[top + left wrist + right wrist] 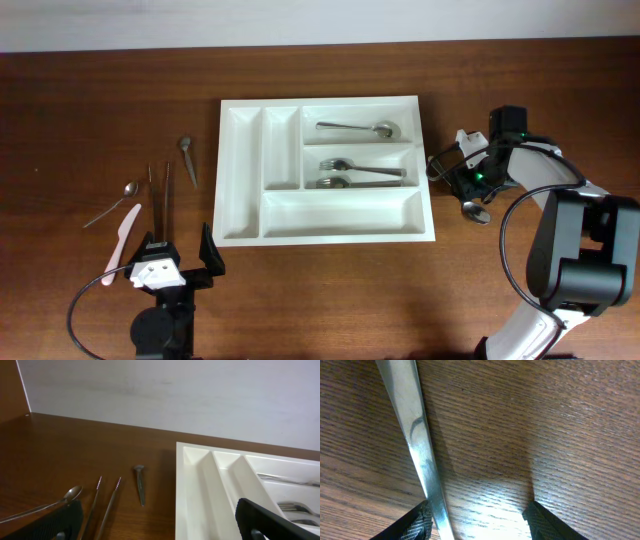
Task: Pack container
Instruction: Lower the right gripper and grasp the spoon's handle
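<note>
Picking up a spoon [477,211] right of the container [240,180]: right gripper [477,520] part-open around its handle, holding nothing, must close next; left gripper [180,248] wide open, empty.

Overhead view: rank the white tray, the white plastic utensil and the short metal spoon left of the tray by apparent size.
1. container, by far the largest
2. white plastic utensil
3. short metal spoon, visibly shorter than the utensil

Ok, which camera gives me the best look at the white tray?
Overhead: the whole tray shows, cutlery in two of five compartments. The left wrist view catches only one end; the right wrist view shows none of it.
</note>
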`<state>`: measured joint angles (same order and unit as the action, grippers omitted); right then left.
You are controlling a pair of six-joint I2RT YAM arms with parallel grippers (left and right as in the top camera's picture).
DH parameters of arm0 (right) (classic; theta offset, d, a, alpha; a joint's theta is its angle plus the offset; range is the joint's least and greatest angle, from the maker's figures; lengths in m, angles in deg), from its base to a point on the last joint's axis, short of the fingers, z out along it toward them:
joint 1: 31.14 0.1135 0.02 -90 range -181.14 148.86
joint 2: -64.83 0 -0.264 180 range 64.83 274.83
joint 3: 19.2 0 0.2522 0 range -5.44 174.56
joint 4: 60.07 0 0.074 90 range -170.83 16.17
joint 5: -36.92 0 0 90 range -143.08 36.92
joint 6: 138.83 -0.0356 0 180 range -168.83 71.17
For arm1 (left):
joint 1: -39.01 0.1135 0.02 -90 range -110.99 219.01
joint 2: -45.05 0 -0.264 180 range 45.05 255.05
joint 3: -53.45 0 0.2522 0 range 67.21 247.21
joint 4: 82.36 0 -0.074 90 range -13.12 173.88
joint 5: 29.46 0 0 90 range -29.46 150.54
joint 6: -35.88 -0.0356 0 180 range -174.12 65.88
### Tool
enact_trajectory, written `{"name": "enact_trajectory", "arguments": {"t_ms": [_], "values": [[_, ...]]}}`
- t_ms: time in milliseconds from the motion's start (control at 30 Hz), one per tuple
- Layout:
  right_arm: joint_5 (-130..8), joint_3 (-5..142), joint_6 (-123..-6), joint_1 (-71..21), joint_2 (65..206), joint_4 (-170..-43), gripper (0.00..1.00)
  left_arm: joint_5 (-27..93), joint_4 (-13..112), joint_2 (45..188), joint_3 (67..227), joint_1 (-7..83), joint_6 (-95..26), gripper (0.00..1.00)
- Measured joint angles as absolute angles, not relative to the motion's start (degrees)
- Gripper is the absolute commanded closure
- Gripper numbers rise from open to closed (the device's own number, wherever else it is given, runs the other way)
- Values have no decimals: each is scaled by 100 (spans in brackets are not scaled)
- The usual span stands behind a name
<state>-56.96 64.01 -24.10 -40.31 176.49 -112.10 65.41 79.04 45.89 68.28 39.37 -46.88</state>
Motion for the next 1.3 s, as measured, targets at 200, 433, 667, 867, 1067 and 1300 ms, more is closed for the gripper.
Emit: {"name": "enact_trajectory", "arguments": {"t_ms": [200, 433, 667, 867, 1067, 1300], "values": [[-5615, 6386, -2795, -4027, 17636, -11210, 45, 6541, 7904, 4589, 6828, 3937, -4688, 1], [-5501, 6371, -3527, -4027, 17625, -11172, 51, 6541, 7904, 4589, 6828, 3937, -4688, 1], [-5348, 6371, -4499, -4027, 17625, -11129, 51, 6541, 7904, 4589, 6828, 3937, -4688, 1], [-5333, 6364, -4812, -4027, 17625, -11100, 66, 6541, 7904, 4589, 6828, 3937, -4688, 1], [-5328, 6364, -4913, -4027, 17625, -11081, 80, 6541, 7904, 4589, 6828, 3937, -4688, 1], [-5331, 6364, -4928, -4027, 17625, -11076, 93, 6541, 7904, 4589, 6828, 3937, -4688, 1]]}}
